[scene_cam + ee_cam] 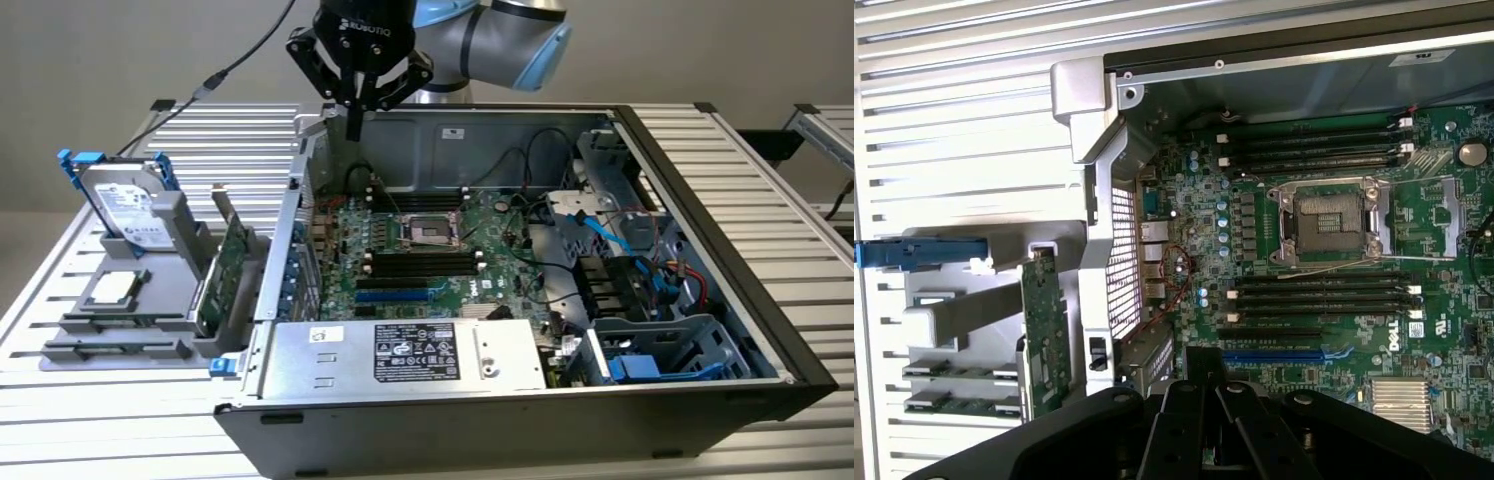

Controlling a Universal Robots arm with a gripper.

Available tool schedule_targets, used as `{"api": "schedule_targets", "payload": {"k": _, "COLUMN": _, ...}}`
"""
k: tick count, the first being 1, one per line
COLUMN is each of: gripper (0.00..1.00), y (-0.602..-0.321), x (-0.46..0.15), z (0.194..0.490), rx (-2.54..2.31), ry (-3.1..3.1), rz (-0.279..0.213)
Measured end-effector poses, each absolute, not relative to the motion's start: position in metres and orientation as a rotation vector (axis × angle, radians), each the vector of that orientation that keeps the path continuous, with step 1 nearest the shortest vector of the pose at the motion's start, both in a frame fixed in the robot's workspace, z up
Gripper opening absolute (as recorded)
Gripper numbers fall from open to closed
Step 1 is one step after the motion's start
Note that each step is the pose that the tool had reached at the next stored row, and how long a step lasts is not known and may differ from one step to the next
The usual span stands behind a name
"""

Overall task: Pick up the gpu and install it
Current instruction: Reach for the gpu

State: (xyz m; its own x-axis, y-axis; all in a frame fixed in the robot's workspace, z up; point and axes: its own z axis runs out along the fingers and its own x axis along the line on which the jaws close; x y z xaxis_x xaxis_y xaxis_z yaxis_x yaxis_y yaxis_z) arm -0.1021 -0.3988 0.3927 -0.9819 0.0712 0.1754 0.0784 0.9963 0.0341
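The gpu (230, 268) is a thin green card standing on edge in a grey holder (127, 350), just outside the open computer case's wall on the exterior view's left. In the wrist view the gpu (1044, 320) sits in the holder slot beside the case's rear panel. My gripper (355, 128) hangs above the case's back corner, well above the card and apart from it. Its fingers (1189, 395) are shut together with nothing between them. The motherboard (414, 250) lies bare inside the case, with a blue slot (1274, 355) near my fingertips in the wrist view.
A silver hard drive with a blue frame (127, 205) and a small square CPU chip (114, 288) rest in the same holder. The case wall (287, 250) separates the holder from the motherboard. A power supply (400, 355) and cables (627, 260) fill the case's front and right.
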Motion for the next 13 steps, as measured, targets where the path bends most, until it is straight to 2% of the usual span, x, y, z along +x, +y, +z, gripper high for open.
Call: {"api": "schedule_targets", "payload": {"k": 13, "gripper": 0.11, "y": -0.3988, "x": -0.1015, "z": 0.3926, "rx": -0.112, "ry": -2.958, "rz": -0.061}}
